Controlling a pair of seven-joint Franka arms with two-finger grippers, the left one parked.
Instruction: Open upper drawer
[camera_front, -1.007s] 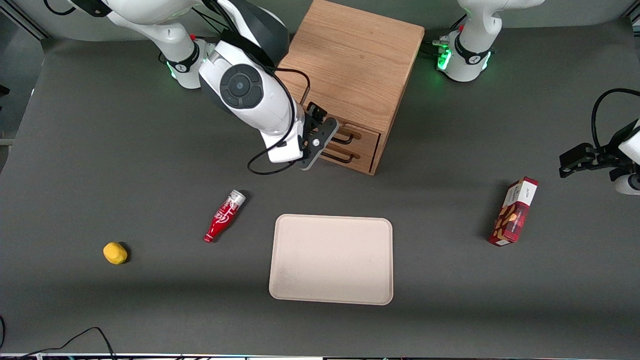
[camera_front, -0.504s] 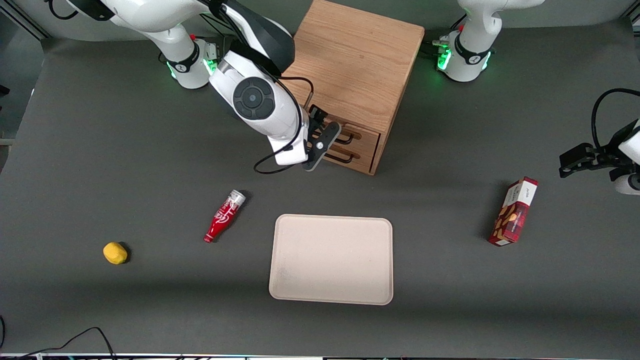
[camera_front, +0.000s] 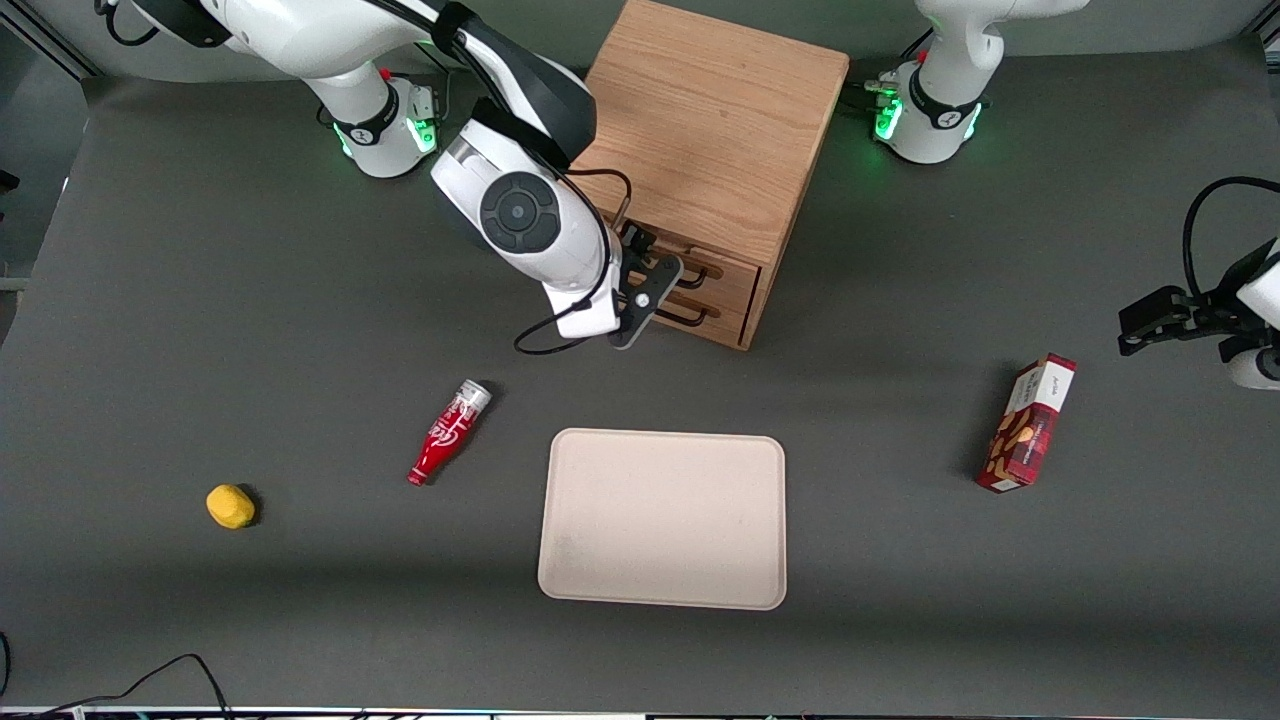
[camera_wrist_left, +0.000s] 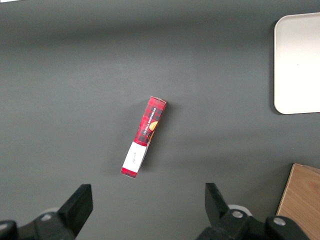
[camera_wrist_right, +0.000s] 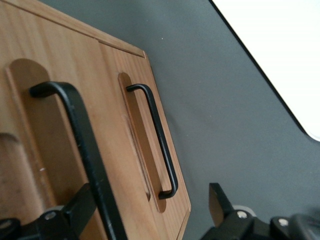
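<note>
The oak cabinet (camera_front: 710, 130) stands at the back of the table with its two drawer fronts facing the front camera. The upper drawer (camera_front: 728, 264) is closed, and its black bar handle (camera_wrist_right: 82, 150) looms close in the right wrist view. Below it is the lower drawer (camera_wrist_right: 140, 85) with its own handle (camera_wrist_right: 156, 135). My right gripper (camera_front: 652, 280) is open right in front of the drawers. Its fingers (camera_wrist_right: 75, 210) stand wide apart, and the upper handle's bar runs just inside one of them. Nothing is gripped.
A beige tray (camera_front: 662, 518) lies nearer the front camera than the cabinet. A red bottle (camera_front: 447, 432) and a yellow lump (camera_front: 230, 506) lie toward the working arm's end. A red carton (camera_front: 1030, 422) lies toward the parked arm's end.
My gripper has moved down in front of the drawer fronts over the last second. The drawers have not moved.
</note>
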